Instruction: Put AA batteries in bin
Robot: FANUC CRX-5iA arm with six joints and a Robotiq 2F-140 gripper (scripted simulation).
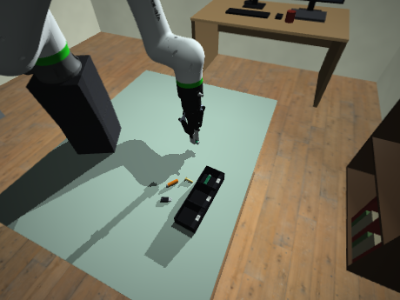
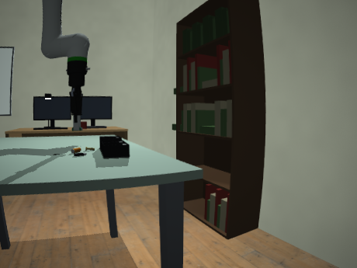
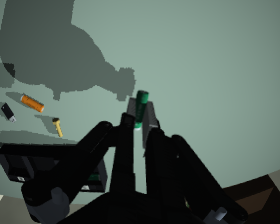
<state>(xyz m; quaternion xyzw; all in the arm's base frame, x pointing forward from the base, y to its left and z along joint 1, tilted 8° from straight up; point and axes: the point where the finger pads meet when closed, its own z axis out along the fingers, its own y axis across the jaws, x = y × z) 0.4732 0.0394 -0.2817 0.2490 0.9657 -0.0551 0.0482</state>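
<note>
My gripper [image 1: 194, 141] [image 2: 77, 127] [image 3: 138, 109] is shut on an AA battery with a green end [image 3: 143, 97]. It holds the battery roughly level, high above the table and a little behind the bin row. The black bin row [image 1: 183, 218] [image 2: 116, 150] [image 3: 31, 158] has three compartments with small white labels that I cannot read. Something green [image 1: 208, 179] lies in the far compartment. In the wrist view the bin row is at the lower left, partly hidden by my fingers.
An orange cylinder [image 1: 172, 183] [image 3: 31, 102], a small yellow piece [image 1: 188, 180] [image 3: 58, 127] and a small black piece [image 1: 164, 199] [image 3: 8, 111] lie on the pale green table [image 1: 130, 110] just left of the bin row. The robot's black base [image 1: 74, 106] stands at the back left.
</note>
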